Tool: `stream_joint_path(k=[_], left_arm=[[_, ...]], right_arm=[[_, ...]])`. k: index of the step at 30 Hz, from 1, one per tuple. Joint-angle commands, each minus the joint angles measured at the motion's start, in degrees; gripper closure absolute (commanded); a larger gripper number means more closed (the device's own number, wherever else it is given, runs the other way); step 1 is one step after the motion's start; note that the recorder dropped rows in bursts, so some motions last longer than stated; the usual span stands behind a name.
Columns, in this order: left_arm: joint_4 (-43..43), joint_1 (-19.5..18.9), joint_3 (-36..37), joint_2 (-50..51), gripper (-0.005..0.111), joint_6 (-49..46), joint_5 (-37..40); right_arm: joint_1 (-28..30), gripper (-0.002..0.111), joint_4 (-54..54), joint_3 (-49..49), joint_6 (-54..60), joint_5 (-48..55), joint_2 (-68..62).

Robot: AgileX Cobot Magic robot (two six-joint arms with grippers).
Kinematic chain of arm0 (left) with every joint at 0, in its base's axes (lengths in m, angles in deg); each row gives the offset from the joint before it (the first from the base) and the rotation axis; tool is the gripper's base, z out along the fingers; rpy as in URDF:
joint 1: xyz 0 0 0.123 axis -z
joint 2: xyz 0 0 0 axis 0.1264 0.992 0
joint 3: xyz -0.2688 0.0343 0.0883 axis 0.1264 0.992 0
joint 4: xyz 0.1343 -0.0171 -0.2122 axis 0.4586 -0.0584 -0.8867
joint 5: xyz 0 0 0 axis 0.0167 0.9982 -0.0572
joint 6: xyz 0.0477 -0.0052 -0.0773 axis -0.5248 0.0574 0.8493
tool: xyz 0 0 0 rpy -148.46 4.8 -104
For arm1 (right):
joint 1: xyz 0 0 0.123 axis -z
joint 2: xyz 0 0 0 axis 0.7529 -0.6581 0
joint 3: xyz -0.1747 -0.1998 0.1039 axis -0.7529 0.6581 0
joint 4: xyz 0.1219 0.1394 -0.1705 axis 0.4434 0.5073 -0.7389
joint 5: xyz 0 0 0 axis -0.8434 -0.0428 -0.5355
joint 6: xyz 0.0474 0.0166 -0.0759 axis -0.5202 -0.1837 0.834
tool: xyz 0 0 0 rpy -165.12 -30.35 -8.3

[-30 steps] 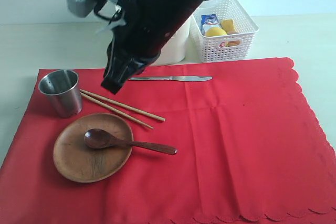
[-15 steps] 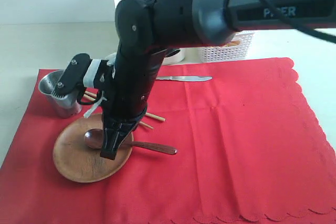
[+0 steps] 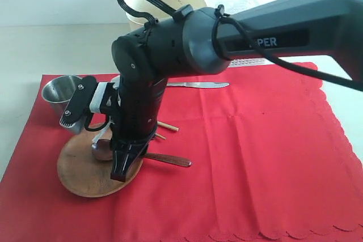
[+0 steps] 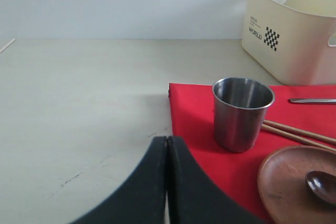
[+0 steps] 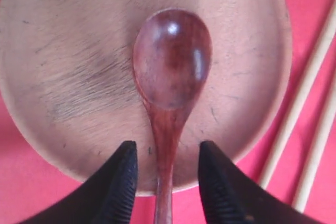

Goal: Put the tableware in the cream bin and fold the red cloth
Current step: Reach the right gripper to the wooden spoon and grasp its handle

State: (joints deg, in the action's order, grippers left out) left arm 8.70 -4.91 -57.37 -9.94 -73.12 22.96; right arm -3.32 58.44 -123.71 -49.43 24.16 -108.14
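Right gripper (image 5: pixel 167 146) about halfway open, 2 fingers (image 5: pixel 118 182) either side of the spoon (image 5: pixel 172 61) handle over the plate (image 5: pixel 68 77), no grip on it; left gripper (image 4: pixel 167 141) shut tight, empty.

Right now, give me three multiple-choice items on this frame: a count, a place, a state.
1. How many pale wooden chopsticks lie on the bright red scalloped cloth? A one; B two; C four.
2. The dark wooden spoon has its bowl on: A the round brown wooden plate; B the cloth; C nothing, it hangs in the air.
3. The right gripper is: A open astride the spoon's handle; B shut on the handle; C shut on nothing.
1 B, two sticks lie side by side; 2 A, the bowl sits mid-plate; 3 A, gaps show either side of the handle.
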Motion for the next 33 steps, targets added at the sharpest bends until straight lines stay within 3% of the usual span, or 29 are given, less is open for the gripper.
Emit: stream_joint_path(k=[1, 12, 21, 33], left_arm=[[0.4, -0.1, 0.2, -0.3, 0.107, 0.1, -0.3], [0.4, -0.1, 0.2, -0.3, 0.107, 0.1, -0.3], [0.4, -0.1, 0.2, -0.3, 0.107, 0.1, -0.3], [0.4, -0.1, 0.2, -0.3, 0.107, 0.1, -0.3]], right_arm=[[-0.2, 0.069, -0.2, -0.3, 0.6, -1.1, -0.8], [-0.2, 0.073, -0.2, -0.3, 2.6, -1.8, -2.4], [-0.2, 0.108, 0.4, -0.3, 2.6, -0.8, -2.4], [0.2, 0.108, -0.6, -0.3, 2.6, -3.8, 3.9]])
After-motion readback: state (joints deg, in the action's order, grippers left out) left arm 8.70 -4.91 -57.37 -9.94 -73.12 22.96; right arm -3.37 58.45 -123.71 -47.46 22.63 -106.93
